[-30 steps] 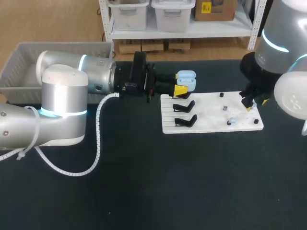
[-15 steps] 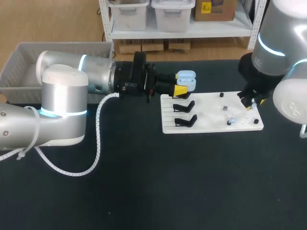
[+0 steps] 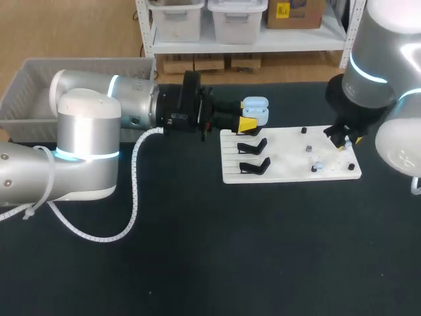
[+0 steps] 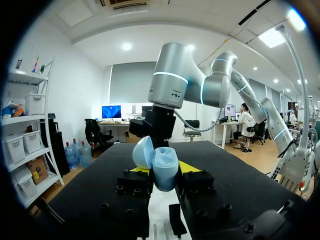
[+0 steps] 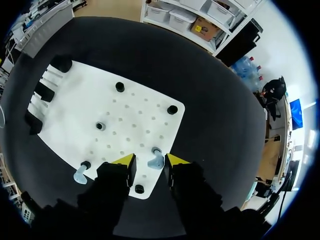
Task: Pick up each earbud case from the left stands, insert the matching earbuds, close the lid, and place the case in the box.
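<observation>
Left gripper (image 4: 165, 172) clamped on the pale blue plastic earbud case (image 4: 164, 164), lid open, between its tips. Right gripper (image 5: 150, 161) fingers apart over the white perforated board (image 5: 137, 97); a small pale blue earbud (image 5: 156, 161) is between its tips.

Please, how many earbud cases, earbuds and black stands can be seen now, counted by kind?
Earbud case: 1
Earbuds: 2
Black stands: 3
Total: 6

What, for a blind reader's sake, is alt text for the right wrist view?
The right gripper hangs open over a white board, a pale blue earbud between its fingers. A second earbud sits beside the gripper.
</observation>
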You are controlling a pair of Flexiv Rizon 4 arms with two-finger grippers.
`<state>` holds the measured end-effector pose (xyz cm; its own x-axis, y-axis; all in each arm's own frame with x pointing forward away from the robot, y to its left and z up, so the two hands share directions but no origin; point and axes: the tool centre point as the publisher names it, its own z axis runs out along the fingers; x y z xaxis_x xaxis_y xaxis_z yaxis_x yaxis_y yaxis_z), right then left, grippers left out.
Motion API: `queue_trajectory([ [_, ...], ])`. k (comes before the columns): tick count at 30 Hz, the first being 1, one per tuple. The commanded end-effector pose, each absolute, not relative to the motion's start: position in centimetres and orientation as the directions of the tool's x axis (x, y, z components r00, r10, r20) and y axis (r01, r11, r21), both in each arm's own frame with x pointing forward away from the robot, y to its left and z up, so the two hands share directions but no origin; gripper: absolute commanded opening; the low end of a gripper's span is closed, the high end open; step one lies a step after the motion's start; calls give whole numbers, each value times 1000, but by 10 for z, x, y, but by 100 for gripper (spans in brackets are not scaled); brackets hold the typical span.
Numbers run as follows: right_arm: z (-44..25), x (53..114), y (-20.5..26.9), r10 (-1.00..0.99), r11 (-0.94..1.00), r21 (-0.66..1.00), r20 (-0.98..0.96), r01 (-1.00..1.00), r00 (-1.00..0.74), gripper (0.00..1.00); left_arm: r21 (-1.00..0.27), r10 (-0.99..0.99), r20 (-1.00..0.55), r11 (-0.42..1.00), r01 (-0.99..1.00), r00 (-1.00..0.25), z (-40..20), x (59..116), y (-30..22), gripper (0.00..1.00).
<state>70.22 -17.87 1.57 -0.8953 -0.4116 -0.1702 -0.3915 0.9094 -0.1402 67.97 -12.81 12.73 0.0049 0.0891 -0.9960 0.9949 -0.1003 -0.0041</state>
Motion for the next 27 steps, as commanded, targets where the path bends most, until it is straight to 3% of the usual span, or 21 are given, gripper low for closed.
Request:
queue_trajectory([
  [1,12,700,-179,-411,909,-152,-176,-387,-895,37,-1,86,-996,-96,995,8,127,679,-128,0],
  [17,13,701,-184,-390,917,-175,-194,-359,-900,31,-1,86,-996,-96,995,8,127,679,-128,0],
  [21,12,701,-185,-385,918,-176,-189,-355,-903,24,-1,86,-996,-96,995,8,127,679,-128,0],
  [27,11,701,-185,-383,919,-178,-185,-352,-905,24,-1,86,-996,-96,995,8,127,679,-128,0],
])
